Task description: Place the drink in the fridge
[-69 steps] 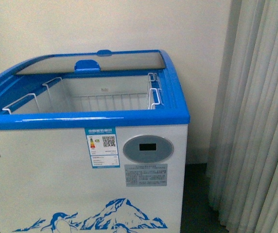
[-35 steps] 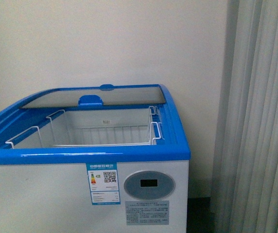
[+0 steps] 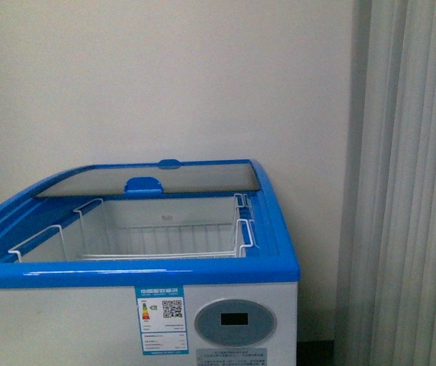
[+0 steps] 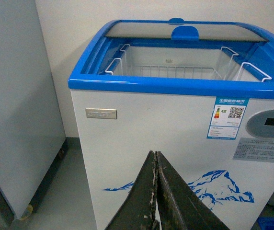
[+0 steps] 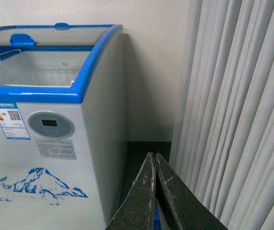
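Note:
The white chest fridge [image 3: 73, 320] with a blue top rim stands ahead, its front lid slid back so the inside with white wire baskets [image 3: 165, 236] is open to view. It also shows in the left wrist view [image 4: 175, 129] and the right wrist view [image 5: 46, 139], with blue penguin-and-mountain artwork and an oval grey display [image 3: 235, 322]. My left gripper [image 4: 155, 155] is shut and empty in front of the fridge's front panel. My right gripper [image 5: 154, 157] is shut and empty, off the fridge's right corner. The drink is out of view.
A plain grey-white cabinet [image 4: 17, 110] stands left of the fridge. Pale curtains [image 3: 408, 183] hang at the right, close to the fridge's side, with a narrow dark floor gap [image 5: 144, 153] between. A wall is behind the fridge.
The front view has risen: the fridge sits lower in the frame, its artwork has dropped out of sight and more wall shows above it.

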